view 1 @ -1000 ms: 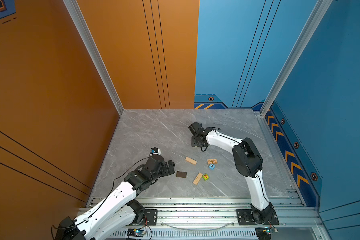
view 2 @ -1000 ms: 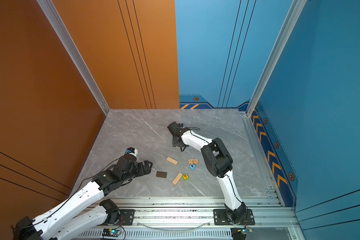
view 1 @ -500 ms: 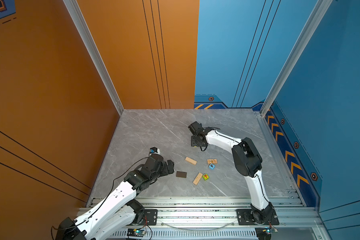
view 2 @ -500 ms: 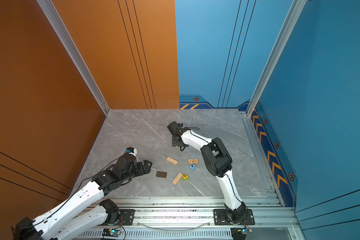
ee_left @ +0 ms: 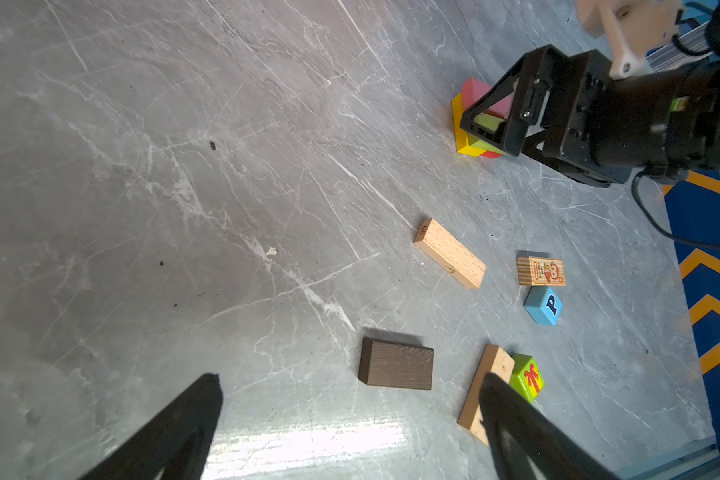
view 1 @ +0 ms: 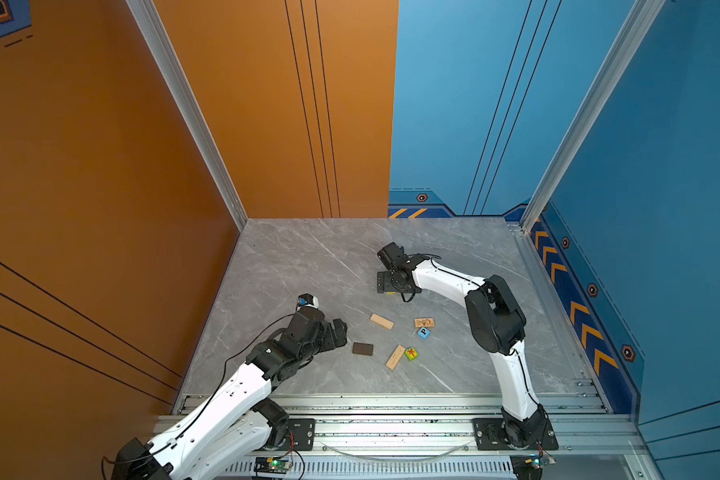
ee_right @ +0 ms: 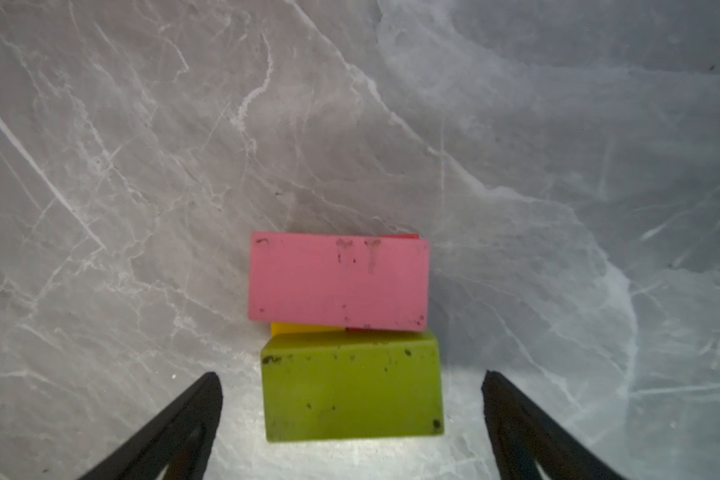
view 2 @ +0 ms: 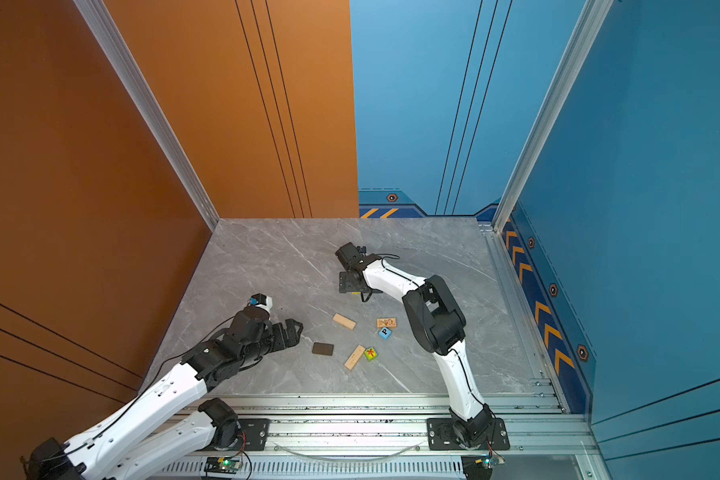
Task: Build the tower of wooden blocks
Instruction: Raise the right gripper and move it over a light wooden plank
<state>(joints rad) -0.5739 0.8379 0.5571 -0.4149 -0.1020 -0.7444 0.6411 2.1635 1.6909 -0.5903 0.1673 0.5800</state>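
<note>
wood block tower between wide-open right gripper jaws, untouched

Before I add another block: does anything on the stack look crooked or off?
Slightly. In the right wrist view the pink block sits a little rotated against the lime block, a red corner peeking out beyond it. Nothing toppled.

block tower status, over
Right gripper open, jaws astride lime block on tower. Left gripper open, empty. Six loose blocks lie apart, nothing blocking.
</note>
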